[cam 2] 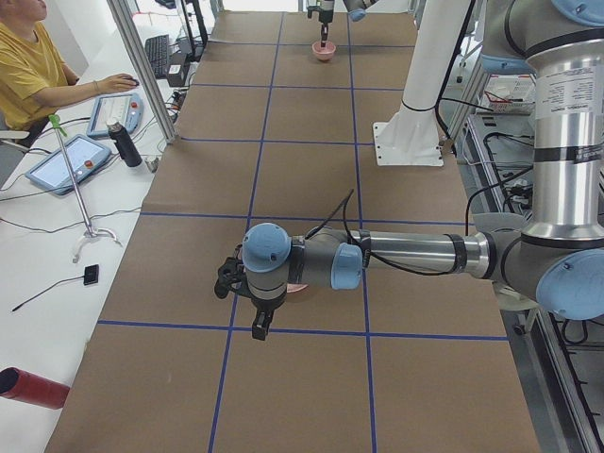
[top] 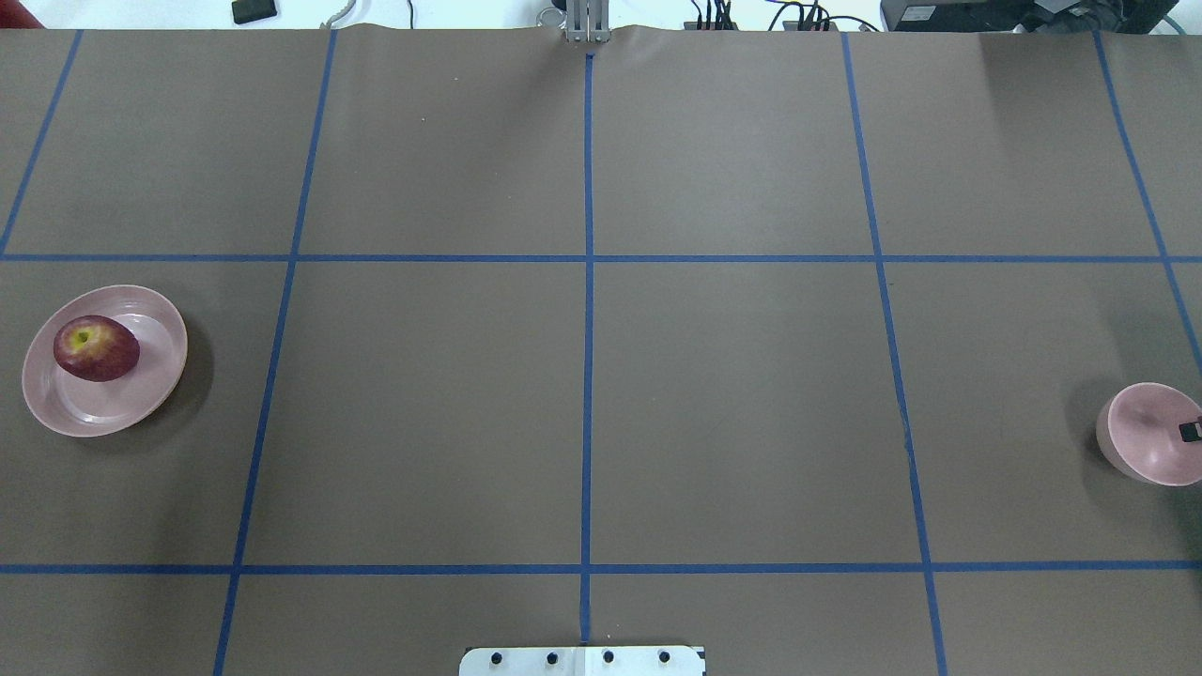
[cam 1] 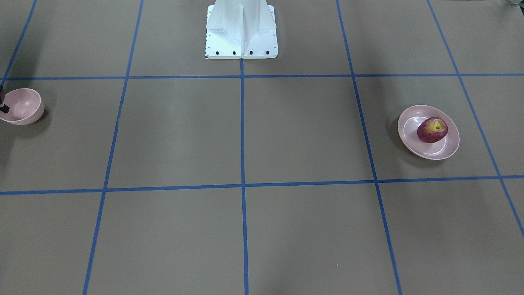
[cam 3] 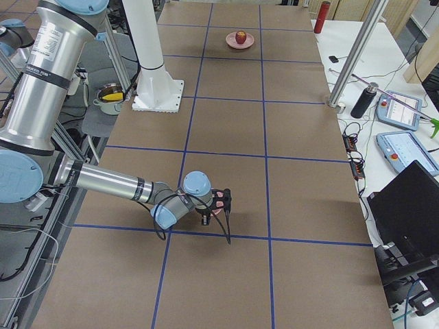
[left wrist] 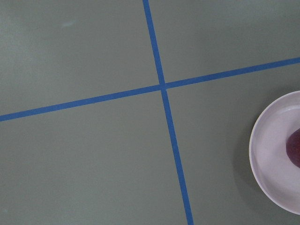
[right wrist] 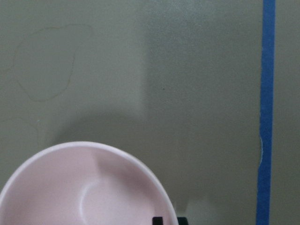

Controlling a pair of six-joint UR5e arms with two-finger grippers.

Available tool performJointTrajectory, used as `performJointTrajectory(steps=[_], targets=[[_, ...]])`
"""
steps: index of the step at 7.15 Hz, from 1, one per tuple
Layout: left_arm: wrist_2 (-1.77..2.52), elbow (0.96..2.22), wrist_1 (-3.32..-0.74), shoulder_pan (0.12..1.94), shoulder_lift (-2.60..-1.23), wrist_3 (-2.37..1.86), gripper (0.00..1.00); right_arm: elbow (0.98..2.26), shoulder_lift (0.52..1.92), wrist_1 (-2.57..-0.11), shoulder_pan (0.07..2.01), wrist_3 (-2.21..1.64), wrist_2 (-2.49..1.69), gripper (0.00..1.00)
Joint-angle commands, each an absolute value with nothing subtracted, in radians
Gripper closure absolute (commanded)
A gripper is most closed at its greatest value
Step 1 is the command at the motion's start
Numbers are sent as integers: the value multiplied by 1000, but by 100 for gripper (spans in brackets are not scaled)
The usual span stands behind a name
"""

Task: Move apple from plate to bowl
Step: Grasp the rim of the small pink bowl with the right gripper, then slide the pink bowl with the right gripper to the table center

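The dark-red apple (cam 1: 432,130) lies on the wide pink plate (cam 1: 409,123), at the left of the overhead view, where the apple (top: 96,348) and plate (top: 141,394) show with no gripper near. The small pink bowl (top: 1141,427) stands at the far right edge. A black fingertip of my right gripper (top: 1190,431) sits at the bowl's rim (right wrist: 140,164); it grips the rim. My left gripper (cam 2: 243,302) shows only in the exterior left view, high over the plate's area; I cannot tell whether it is open or shut. The left wrist view catches the plate's edge (left wrist: 262,154).
The white robot base (cam 1: 241,30) stands at the table's middle edge. Blue tape lines (top: 588,282) divide the brown table. An operator (cam 2: 38,66), tablets and a bottle (cam 2: 125,146) are on the side bench.
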State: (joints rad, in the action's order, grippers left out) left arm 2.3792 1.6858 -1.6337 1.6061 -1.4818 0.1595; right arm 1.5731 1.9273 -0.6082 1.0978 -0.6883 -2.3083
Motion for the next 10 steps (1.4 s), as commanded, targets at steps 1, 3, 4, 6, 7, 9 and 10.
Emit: performJointTrajectory(steps=[1, 3, 4, 6, 7, 9, 10], targets=[[2379, 1686, -1634, 1606, -1482, 160, 2, 1580, 1921, -617, 1156, -686, -2379, 100], [2379, 1686, -1634, 1606, -1482, 160, 2, 1594, 1785, -736, 1178, -699, -2381, 100], [2379, 1687, -1634, 1606, -1482, 160, 2, 1598, 1708, -808, 1178, -706, -2378, 100], [2381, 1687, -1634, 1606, -1482, 160, 2, 1632, 1511, -984, 1143, -841, -2378, 100], [2379, 1687, -1634, 1606, -1482, 160, 2, 1635, 1426, -1008, 1076, -970, -2358, 100], [2379, 1686, -1632, 1606, -1482, 160, 2, 1638, 1228, -1067, 886, -1286, -2196, 100], [2379, 1683, -1632, 1606, -1482, 158, 2, 1637, 1145, -1128, 783, -1363, -2101, 100]])
